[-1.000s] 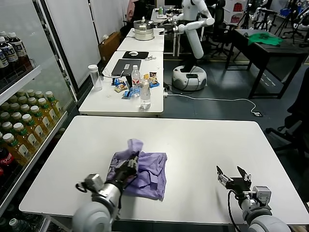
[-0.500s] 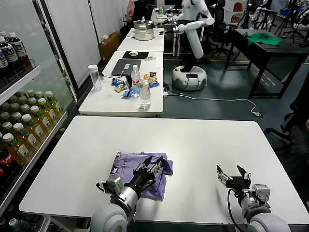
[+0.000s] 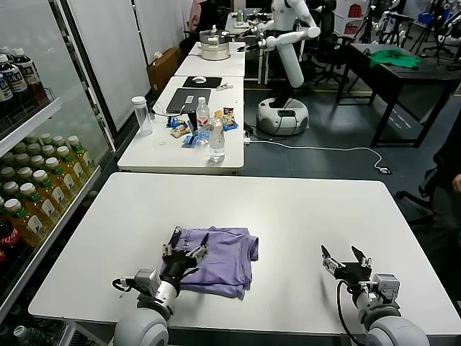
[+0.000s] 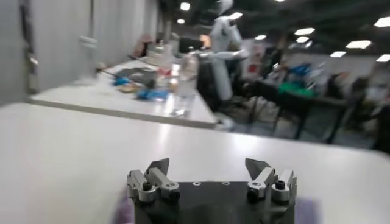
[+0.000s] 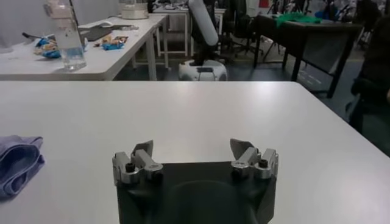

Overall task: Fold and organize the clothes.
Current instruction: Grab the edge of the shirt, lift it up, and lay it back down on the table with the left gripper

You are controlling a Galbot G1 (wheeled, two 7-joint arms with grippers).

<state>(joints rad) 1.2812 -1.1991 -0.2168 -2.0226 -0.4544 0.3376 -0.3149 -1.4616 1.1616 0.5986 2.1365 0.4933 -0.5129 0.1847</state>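
1. Head view: folded lavender T-shirt (image 3: pixel 216 259) lying flat on the white worktop (image 3: pixel 302 209), toward the near left part. Left gripper (image 3: pixel 185 254) over the shirt's left edge, spread open, nothing between its fingers. Right gripper (image 3: pixel 347 263) at the near right, well apart from the shirt, also spread open and holding nothing. Beyond the worktop, a second table (image 3: pixel 162 148) with a water bottle (image 3: pixel 217 140), a clear tumbler (image 3: pixel 142 115), snack packets (image 3: pixel 189 133) and a laptop (image 3: pixel 186 101). Left of both, a drinks fridge (image 3: pixel 29 180) full of bottles. Farther back, a white robot (image 3: pixel 287 65) and a dark table with a bright green garment (image 3: pixel 394 58).

2. Left wrist view: left gripper (image 4: pixel 210 172) with both fingers wide apart, bare worktop (image 4: pixel 73 146) ahead. A blurred strip of lavender (image 4: pixel 125 210) beside the gripper body. Cluttered second table (image 4: pixel 122 97) and white robot (image 4: pixel 222 36) in the background, blurred.

3. Right wrist view: right gripper (image 5: pixel 194 152) with fingers wide apart over bare worktop (image 5: pixel 201 103). Rounded folded edge of the lavender T-shirt (image 5: pixel 18 161) off to one side, well apart from the gripper. Water bottle (image 5: pixel 64 33) and snack packets (image 5: pixel 42 45) on the second table (image 5: pixel 97 67) behind
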